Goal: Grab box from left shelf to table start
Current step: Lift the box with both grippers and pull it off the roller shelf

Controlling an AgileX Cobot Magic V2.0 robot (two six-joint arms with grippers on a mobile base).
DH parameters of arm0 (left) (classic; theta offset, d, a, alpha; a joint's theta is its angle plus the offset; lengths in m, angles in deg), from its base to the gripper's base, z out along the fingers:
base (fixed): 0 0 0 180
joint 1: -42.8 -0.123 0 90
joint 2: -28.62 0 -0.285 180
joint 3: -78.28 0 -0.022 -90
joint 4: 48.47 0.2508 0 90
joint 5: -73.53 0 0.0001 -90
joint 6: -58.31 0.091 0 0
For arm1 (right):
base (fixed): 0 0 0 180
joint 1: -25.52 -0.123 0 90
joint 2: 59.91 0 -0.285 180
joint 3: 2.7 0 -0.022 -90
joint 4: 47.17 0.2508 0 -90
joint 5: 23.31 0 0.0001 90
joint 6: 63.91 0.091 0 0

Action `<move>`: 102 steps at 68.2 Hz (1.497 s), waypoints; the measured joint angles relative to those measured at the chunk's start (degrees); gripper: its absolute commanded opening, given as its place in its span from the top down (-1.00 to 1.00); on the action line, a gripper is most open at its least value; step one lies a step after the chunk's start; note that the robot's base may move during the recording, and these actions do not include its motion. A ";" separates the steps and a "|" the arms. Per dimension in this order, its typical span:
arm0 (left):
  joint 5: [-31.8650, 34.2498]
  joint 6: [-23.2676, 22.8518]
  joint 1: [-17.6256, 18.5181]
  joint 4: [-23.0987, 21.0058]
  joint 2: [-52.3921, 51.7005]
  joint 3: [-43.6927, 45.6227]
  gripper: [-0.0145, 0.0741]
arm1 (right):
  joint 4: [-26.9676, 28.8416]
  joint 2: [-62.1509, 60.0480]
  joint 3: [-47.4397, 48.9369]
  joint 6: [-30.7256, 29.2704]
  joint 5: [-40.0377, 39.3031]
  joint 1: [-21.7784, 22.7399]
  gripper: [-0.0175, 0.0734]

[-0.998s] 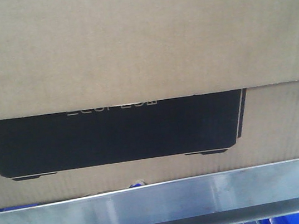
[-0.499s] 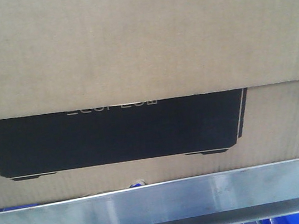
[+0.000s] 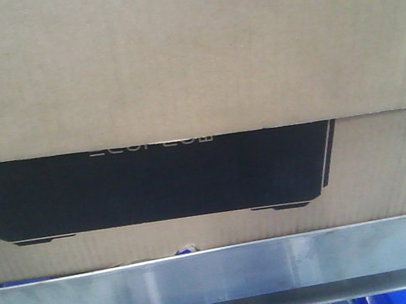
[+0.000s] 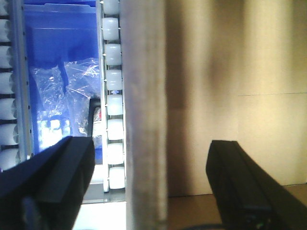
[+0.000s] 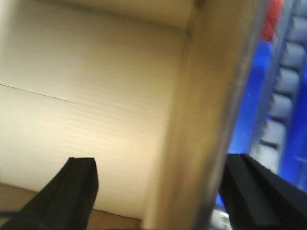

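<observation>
A large brown cardboard box (image 3: 188, 55) with a black printed panel (image 3: 154, 182) fills the front view, sitting on the shelf behind a metal rail (image 3: 221, 275). In the left wrist view my left gripper (image 4: 148, 182) is open, its black fingers (image 4: 62, 177) spread either side of the box's cardboard edge, with the box face (image 4: 240, 72) on the right. In the right wrist view my right gripper (image 5: 160, 191) is open too, its fingers (image 5: 76, 187) straddling the blurred cardboard edge, with the box face (image 5: 86, 86) on the left.
Blue bins with clear plastic bags (image 4: 62, 86) and white shelf rollers (image 4: 112, 96) lie beside the box in the left wrist view. More blue bin and rollers (image 5: 283, 96) show at the right edge of the right wrist view.
</observation>
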 measured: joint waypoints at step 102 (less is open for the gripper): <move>2.76 -23.13 10.49 9.69 -42.39 -27.09 0.88 | 6.17 -36.12 -21.84 1.71 -1.63 -2.70 0.48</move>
